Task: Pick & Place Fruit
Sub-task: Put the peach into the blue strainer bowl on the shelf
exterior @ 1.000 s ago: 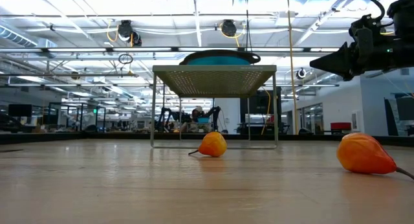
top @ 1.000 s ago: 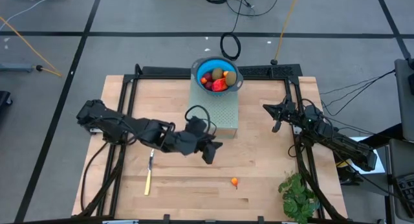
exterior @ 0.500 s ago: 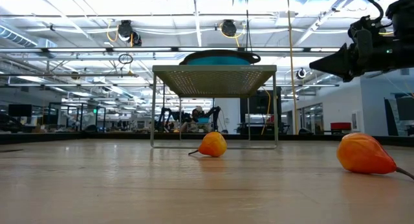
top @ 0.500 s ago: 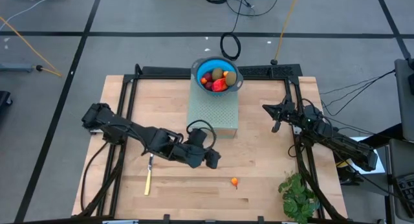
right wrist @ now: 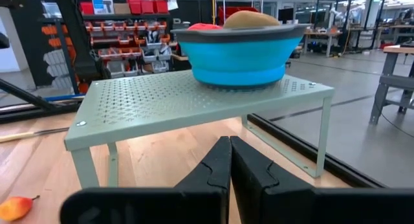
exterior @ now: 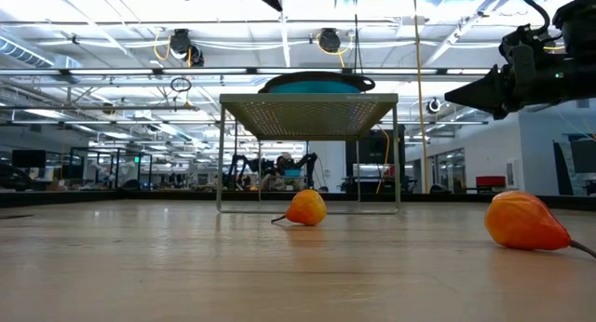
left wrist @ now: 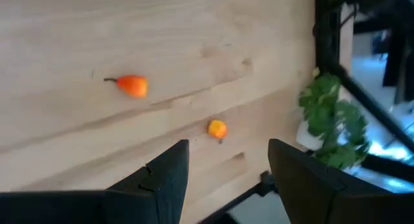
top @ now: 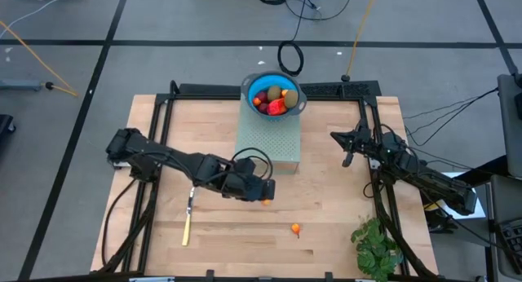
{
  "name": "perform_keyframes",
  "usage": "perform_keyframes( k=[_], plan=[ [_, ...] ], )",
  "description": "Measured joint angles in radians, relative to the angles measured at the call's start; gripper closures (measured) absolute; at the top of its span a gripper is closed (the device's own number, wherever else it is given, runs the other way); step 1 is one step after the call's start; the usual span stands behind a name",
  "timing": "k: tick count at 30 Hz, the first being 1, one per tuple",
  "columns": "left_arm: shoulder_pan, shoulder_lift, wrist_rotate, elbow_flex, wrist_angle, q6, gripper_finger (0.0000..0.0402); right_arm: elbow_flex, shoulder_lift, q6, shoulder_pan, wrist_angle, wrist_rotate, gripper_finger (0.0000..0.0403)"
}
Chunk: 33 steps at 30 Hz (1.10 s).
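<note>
While both arms hang over the wooden table [top: 326, 209]:
Perforated shelf [top: 269, 139]: stands mid-table, blue bowl [top: 254, 85] on its far end.
Left gripper [top: 263, 191]: fingers parted, nothing between them, high above one orange fruit [top: 267, 202].
Right gripper [top: 351, 143]: fingers pressed together, empty, well apart at the right.
Second orange fruit [top: 295, 229]: nearer the front edge.
Other fruit [top: 273, 100]: inside the bowl.

The blue bowl [exterior: 317, 83] hides its fruit in the low view; the plant [left wrist: 336, 123] is blurred.
</note>
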Motion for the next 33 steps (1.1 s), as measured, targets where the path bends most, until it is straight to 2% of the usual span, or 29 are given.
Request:
perform_keyframes(
  k=[8, 15, 19, 26, 33],
  plan=[
    [0.005, 0.053, 0.0, 0.0, 0.012, -0.291, 0.019, 0.0, 0.0, 0.0, 0.0, 0.0, 0.0, 0.0403],
    [0.008, 0.153, 0.088, -0.001, 0.014, -0.518, 0.019, 0.0, 0.002, 0.0, 0.0, 0.0, -0.003, 0.0403],
    [0.008, 0.193, 0.091, -0.001, 0.016, -0.634, 0.019, 0.0, 0.002, 0.0, 0.0, 0.0, -0.003, 0.0403],
    [0.013, 0.243, 0.086, -0.001, 0.017, -0.78, 0.019, 0.0, 0.002, 0.002, 0.0, 0.0, -0.003, 0.0403],
    [0.036, 0.268, 0.078, -0.001, 0.012, -0.796, 0.019, 0.0, 0.002, 0.003, 0.0, 0.0, -0.003, 0.0403]
  ],
)
